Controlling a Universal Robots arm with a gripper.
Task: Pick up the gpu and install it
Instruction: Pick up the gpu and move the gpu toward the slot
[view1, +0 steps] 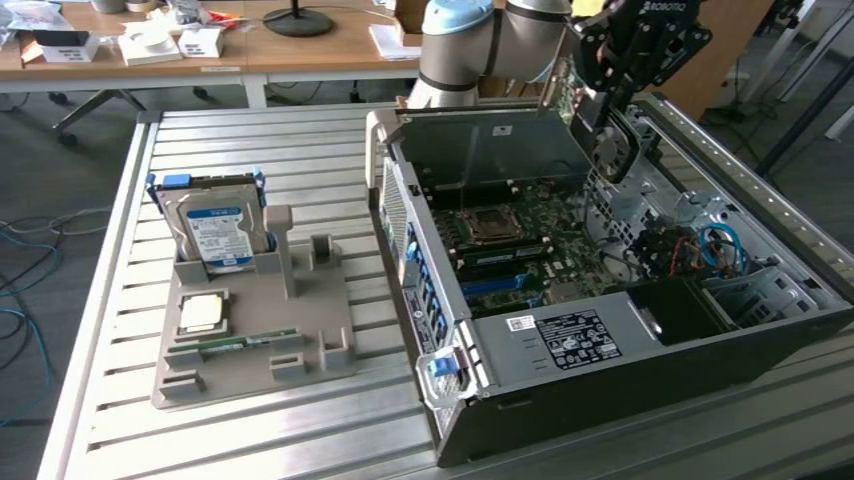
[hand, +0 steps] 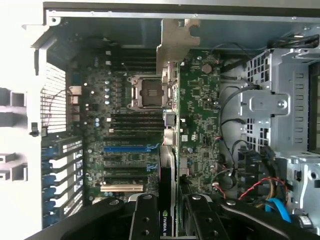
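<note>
The gpu (hand: 169, 160) shows edge-on in the wrist view, with its pale metal end piece (hand: 176, 42) farthest from the camera. My gripper (hand: 170, 220) is shut on it, one black finger (hand: 145, 220) on each side of the card. In the exterior view the gripper (view1: 607, 75) holds the gpu (view1: 571, 100) upright above the far end of the open computer case (view1: 574, 340). The card hangs over the motherboard (view1: 534, 250), clear of the expansion slots (hand: 127, 148).
A grey holder (view1: 254, 350) on the slatted table, at the exterior view's left, carries a blue-labelled hard drive (view1: 214, 225), a processor (view1: 203, 312) and a green memory stick (view1: 247, 340). Drive cages and red, blue and black cables (view1: 701, 250) fill the case's right side.
</note>
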